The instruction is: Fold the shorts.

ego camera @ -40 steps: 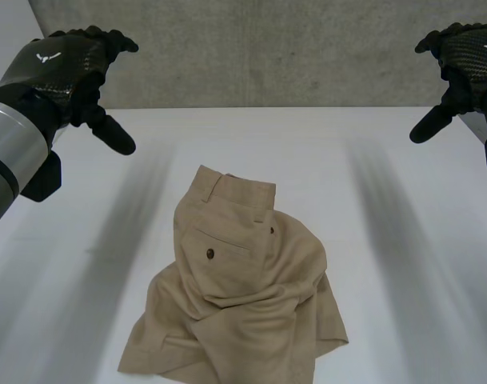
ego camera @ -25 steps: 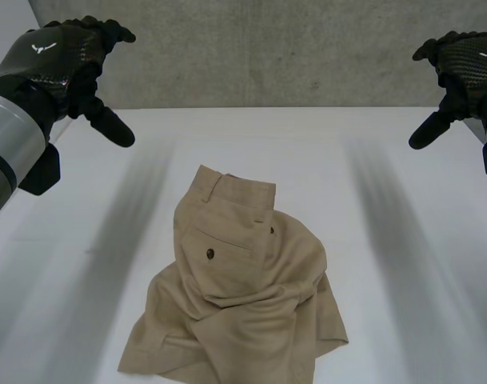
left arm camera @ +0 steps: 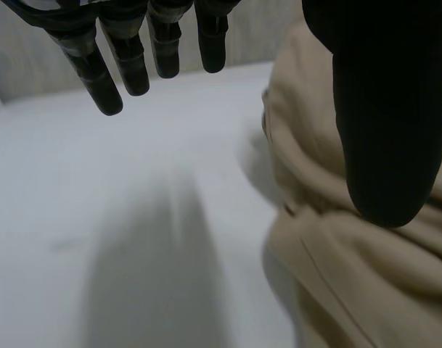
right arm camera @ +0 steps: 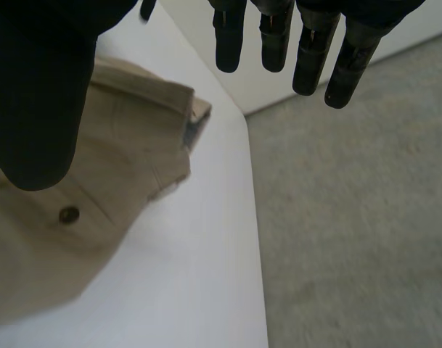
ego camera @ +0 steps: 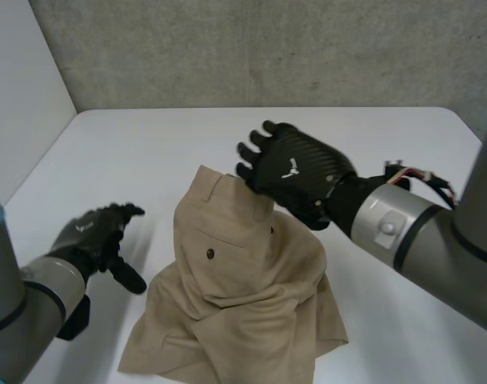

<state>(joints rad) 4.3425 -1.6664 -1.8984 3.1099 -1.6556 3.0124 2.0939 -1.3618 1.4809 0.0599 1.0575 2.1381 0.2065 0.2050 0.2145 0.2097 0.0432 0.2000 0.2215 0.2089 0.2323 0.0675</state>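
Tan shorts (ego camera: 243, 280) lie crumpled in the middle of the white table (ego camera: 131, 152), waistband toward the far side, a back pocket button facing up. My right hand (ego camera: 299, 172) hovers open over the waistband's right end, fingers spread. In the right wrist view its thumb (right arm camera: 32, 94) hangs above the shorts (right arm camera: 126, 138) near the waistband corner, holding nothing. My left hand (ego camera: 95, 236) is low over the table just left of the shorts, open. In the left wrist view its straight fingers (left arm camera: 133, 51) point past the bunched cloth (left arm camera: 351, 254), apart from it.
A grey concrete wall (ego camera: 267, 48) runs behind the table and a white panel (ego camera: 19, 104) stands at its left. The table's far edge (right arm camera: 253, 217) runs close to the waistband in the right wrist view. Bare table lies left and right of the shorts.
Both hands have come down from high at the far corners. The right hand moved in over the waistband; the left hand dropped beside the shorts' left side. The shorts have not moved.
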